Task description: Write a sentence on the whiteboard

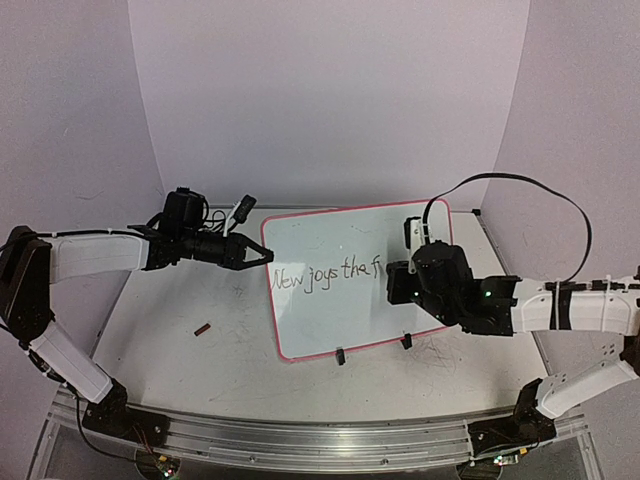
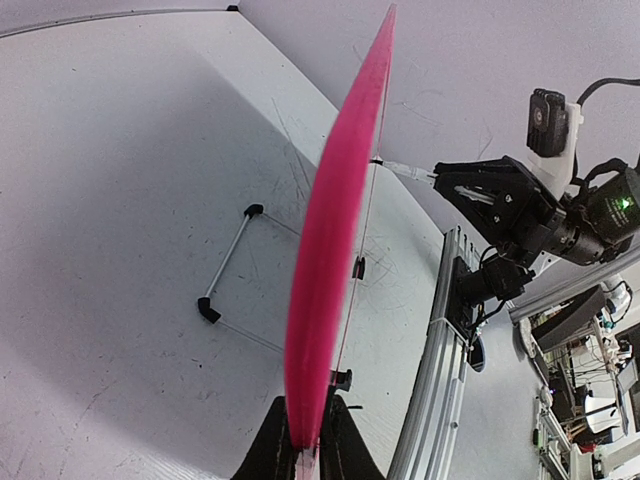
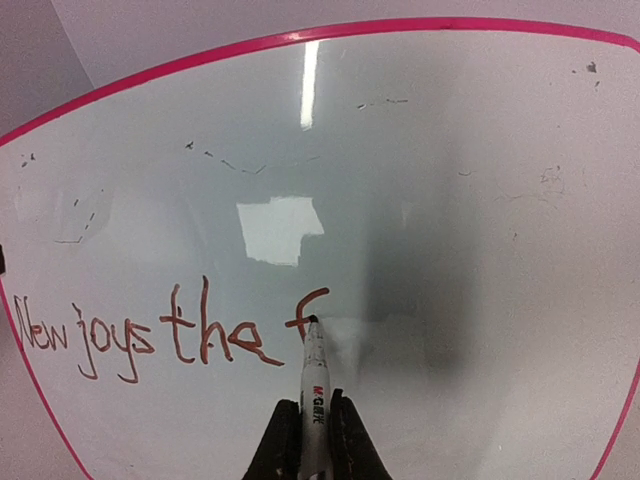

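**Right pincer [image 3: 312, 412] closed on slim white marker pen [image 3: 313, 375], mid-word**

Grips the pen barrel tightly between both jaws, dark tip touching the large flat white whiteboard with thin pink rim [image 1: 330, 325]. Steadies that board from the other side: left pincer [image 2: 305, 445] shut on its left edge, board propped on its lower edge on the scuffed white desk [image 1: 180, 365]. Shows one thin dark handwritten line, "New joys the" [image 3: 150, 335], across the board's left half, with a lone "f" just beside it under the tip.

Looks to be mid-sentence, fourth word barely begun, right half of the board bare. Calls next for finishing that letter, then short strokes rightward along the same baseline, with even pressure on the tip and no slackening of the left hold, lest the board shift.
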`<control>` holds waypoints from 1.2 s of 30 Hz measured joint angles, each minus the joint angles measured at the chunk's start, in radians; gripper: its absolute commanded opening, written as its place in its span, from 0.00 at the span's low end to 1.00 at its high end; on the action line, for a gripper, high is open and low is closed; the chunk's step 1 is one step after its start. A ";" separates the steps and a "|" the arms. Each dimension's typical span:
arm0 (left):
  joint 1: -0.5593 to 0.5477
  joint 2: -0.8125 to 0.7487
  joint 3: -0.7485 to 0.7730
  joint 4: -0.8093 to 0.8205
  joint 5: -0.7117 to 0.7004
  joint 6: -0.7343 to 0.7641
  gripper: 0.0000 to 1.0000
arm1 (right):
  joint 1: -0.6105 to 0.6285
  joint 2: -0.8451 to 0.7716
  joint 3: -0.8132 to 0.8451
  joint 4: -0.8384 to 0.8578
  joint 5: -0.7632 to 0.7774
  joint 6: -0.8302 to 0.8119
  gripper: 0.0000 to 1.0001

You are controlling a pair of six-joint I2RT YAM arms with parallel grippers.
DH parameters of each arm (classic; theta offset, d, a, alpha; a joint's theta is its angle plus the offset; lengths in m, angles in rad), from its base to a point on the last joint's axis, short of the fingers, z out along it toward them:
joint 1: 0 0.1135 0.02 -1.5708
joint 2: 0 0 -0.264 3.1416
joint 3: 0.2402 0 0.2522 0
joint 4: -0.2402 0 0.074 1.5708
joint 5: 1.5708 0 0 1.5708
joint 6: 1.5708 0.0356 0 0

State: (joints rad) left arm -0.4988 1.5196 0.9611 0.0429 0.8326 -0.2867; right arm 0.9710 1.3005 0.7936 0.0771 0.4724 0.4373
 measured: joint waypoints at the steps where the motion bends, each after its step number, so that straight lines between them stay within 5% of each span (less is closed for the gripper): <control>1: 0.000 0.000 0.000 0.000 0.000 0.000 0.09 | 0.000 -0.005 0.000 -0.011 0.008 0.006 0.00; 9: -0.001 0.000 0.000 0.000 0.002 0.000 0.09 | -0.014 -0.104 -0.018 -0.003 -0.017 0.004 0.00; 36: -0.002 0.000 0.000 0.000 0.002 0.002 0.08 | -0.028 -0.032 -0.017 0.005 -0.008 -0.009 0.00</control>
State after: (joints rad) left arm -0.5007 1.5196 0.9611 0.0429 0.8349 -0.2852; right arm 0.9435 1.2684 0.7761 0.0823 0.4642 0.4284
